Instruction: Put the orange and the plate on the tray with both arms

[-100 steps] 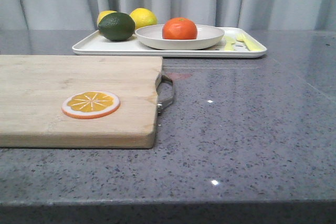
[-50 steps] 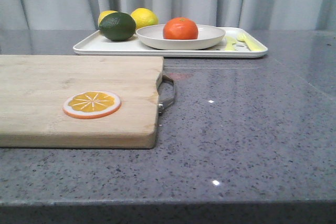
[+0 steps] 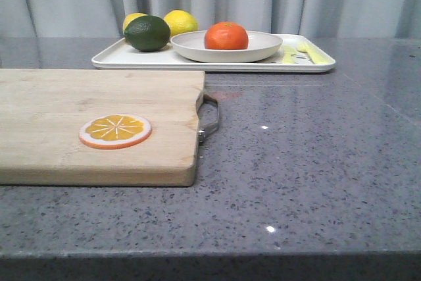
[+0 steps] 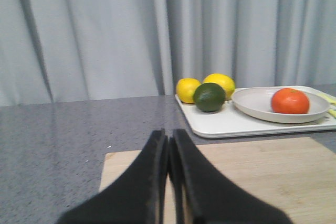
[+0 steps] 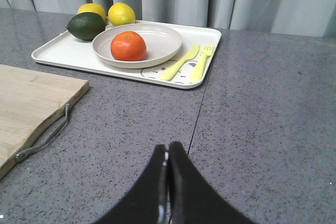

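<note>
The orange (image 3: 226,35) lies in the off-white plate (image 3: 263,49), and the plate stands on the pale tray (image 3: 118,57) at the back of the table. All three show in the left wrist view, the orange (image 4: 290,100), the plate (image 4: 252,100), the tray (image 4: 231,124), and in the right wrist view, the orange (image 5: 128,45), the plate (image 5: 163,38), the tray (image 5: 58,53). My left gripper (image 4: 168,141) is shut and empty over the cutting board. My right gripper (image 5: 167,150) is shut and empty over the bare counter. Neither gripper shows in the front view.
Two lemons (image 3: 179,22) and a dark green avocado (image 3: 146,33) sit on the tray's left part. A yellow fork and knife (image 5: 190,62) lie on its right part. A wooden cutting board (image 3: 52,110) with a metal handle (image 3: 209,118) carries an orange slice disc (image 3: 115,130).
The front view has shifted very slightly; the things on the table have not moved.
</note>
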Controlling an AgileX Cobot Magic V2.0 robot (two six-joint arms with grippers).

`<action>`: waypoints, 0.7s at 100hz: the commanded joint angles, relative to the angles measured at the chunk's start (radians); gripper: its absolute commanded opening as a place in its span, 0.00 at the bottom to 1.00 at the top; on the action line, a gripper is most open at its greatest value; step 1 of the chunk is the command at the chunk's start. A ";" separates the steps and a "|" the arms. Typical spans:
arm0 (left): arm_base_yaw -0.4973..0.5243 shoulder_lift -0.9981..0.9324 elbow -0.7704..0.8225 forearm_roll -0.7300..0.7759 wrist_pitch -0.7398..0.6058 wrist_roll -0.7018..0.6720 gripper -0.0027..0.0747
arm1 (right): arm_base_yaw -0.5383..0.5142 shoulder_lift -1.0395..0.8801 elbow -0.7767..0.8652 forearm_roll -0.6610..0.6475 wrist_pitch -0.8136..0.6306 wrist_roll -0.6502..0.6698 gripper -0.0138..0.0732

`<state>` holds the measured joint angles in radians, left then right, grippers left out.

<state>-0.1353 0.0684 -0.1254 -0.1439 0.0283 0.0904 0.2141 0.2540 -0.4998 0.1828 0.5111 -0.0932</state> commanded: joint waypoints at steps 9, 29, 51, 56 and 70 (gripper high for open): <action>0.095 -0.058 0.042 -0.001 -0.083 -0.004 0.01 | -0.003 0.008 -0.024 -0.004 -0.075 -0.010 0.10; 0.124 -0.108 0.129 -0.001 -0.095 -0.004 0.01 | -0.003 0.008 -0.024 -0.004 -0.076 -0.010 0.10; 0.124 -0.108 0.134 -0.001 -0.015 -0.004 0.01 | -0.003 0.008 -0.024 -0.004 -0.076 -0.010 0.10; 0.124 -0.108 0.134 -0.001 -0.006 -0.004 0.01 | -0.003 0.008 -0.024 -0.004 -0.076 -0.010 0.10; 0.124 -0.108 0.134 0.006 0.001 -0.004 0.01 | -0.003 0.008 -0.024 -0.004 -0.076 -0.010 0.10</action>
<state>-0.0139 -0.0042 0.0019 -0.1421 0.0930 0.0904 0.2141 0.2540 -0.4998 0.1828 0.5111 -0.0932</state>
